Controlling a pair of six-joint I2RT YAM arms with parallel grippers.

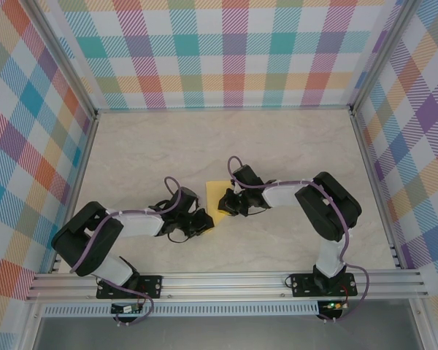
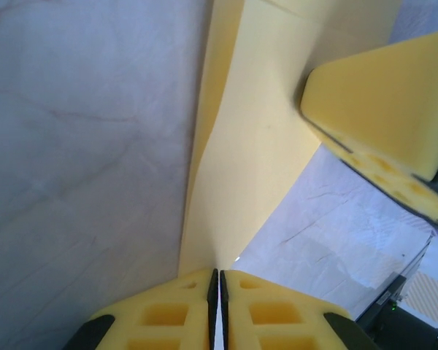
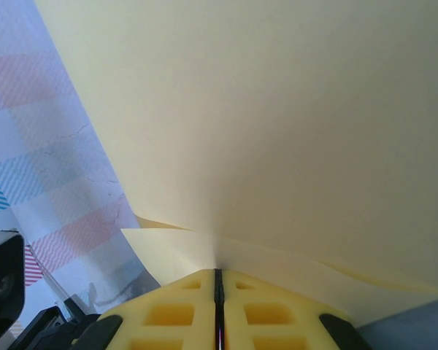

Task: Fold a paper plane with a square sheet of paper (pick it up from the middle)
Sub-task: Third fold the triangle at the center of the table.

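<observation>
Yellow fingers of my left pincer sit right at the bottom of the left wrist view. They are chunky blocks with square holes in them and dark edges. They are pressed together, and they pinch the bottom tip of the sheet of paper. From that tip the paper goes up and gets wider. It is thin, smooth and plain yellow, with a long straight fold down its left side.

On the far side of the paper I see a finger of my right pincer. In its own wrist view, its two yellow blocks are pressed together too, and they pinch an edge of the same paper. There I see two layers, a short flap in front and a big flat part behind that curves a little.

From the top view, the paper is a small yellow shape between the two pincers, near the middle of the table. I cannot tell if it touches the table.

The table is pale and smooth, like stone with thin grey lines. Walls with checks in many colours stand around it on three sides. A shiny metal rail runs along the near edge.
</observation>
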